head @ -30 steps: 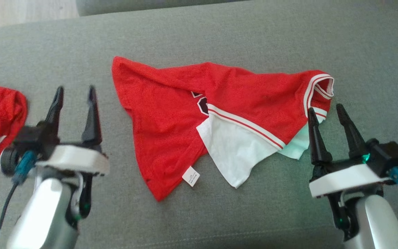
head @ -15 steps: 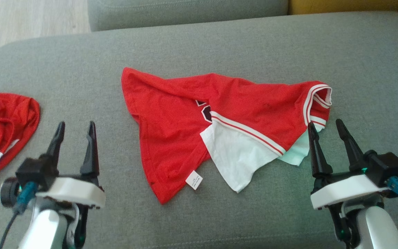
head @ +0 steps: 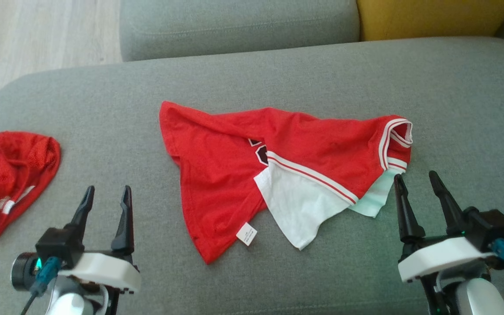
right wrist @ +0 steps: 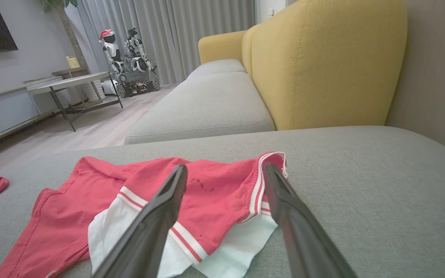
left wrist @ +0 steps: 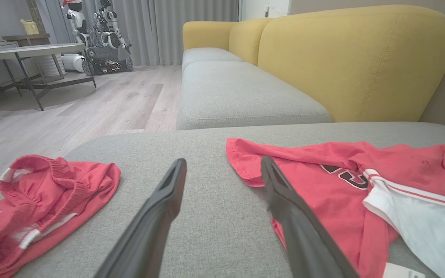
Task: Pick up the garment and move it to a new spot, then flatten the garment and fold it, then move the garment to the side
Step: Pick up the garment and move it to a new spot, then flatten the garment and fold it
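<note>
The garment (head: 217, 175), a red jersey with white-and-red trim and white lining turned out, lies crumpled in the middle of the grey sofa seat (head: 278, 78). My left gripper (head: 107, 189) is open and empty, to the left of the garment and nearer me. My right gripper (head: 414, 175) is open and empty, just off the garment's striped right end. In the left wrist view the left gripper (left wrist: 222, 160) points at bare cushion beside the garment (left wrist: 323, 193). The right gripper (right wrist: 225, 166) in its own wrist view points at the garment (right wrist: 214, 189) and its trimmed edge.
A second red garment (head: 7, 175) lies bunched at the seat's left edge. Beyond the seat are another grey cushion (head: 234, 26) and a yellow backrest (head: 431, 17). Wooden floor (head: 37, 35) shows at the far left, past the rounded corner.
The head camera has shifted, so the whole scene sits lower in the picture. Both grippers have drawn back toward me from the garment, the left one more. Both stay open.
</note>
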You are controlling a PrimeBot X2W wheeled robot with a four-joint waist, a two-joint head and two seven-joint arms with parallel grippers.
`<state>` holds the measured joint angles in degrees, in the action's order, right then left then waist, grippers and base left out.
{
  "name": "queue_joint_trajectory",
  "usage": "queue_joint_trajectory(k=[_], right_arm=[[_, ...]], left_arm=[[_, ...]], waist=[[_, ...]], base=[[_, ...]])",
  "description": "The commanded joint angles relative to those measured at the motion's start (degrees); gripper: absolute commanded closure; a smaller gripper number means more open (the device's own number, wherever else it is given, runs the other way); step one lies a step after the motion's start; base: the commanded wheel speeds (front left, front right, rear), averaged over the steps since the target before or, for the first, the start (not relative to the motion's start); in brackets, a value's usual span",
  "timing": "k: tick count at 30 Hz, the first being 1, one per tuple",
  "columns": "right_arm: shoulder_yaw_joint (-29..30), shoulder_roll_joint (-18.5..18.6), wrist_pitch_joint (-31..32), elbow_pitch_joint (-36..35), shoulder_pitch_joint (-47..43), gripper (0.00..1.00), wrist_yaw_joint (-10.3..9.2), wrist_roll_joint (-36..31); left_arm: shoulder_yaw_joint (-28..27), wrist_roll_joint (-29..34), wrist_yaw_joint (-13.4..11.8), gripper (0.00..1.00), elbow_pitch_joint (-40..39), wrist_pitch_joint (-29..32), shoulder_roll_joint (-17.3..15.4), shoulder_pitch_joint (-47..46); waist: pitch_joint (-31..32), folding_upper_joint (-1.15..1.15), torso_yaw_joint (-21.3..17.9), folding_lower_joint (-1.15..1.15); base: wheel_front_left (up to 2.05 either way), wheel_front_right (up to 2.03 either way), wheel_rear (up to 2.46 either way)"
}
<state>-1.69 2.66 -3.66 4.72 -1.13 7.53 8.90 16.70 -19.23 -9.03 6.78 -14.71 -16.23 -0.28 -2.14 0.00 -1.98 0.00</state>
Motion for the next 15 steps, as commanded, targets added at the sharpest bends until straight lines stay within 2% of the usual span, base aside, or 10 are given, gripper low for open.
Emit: queue_joint_trajectory(k=[1, 15], right_arm=[[-1.21, 0.31, 0.15, -2.36, 0.74, 0.0, -0.04, -0.5], [-1.49, 0.23, 0.55, -3.76, -0.13, 0.0, -0.04, -0.83]], left_arm=[[-1.82, 0.2, 0.06, 0.0, -1.82, -0.28, -0.91, -1.87], [-1.58, -0.7, 0.35, 0.0, -0.66, -0.28, -0.74, -2.16]], waist=[[0.48, 0.0, 0.18, 0.0], [0.91, 0.0, 0.04, 0.0]], base=[[0.0, 0.0, 0.0], [0.0, 0.0, 0.0]])
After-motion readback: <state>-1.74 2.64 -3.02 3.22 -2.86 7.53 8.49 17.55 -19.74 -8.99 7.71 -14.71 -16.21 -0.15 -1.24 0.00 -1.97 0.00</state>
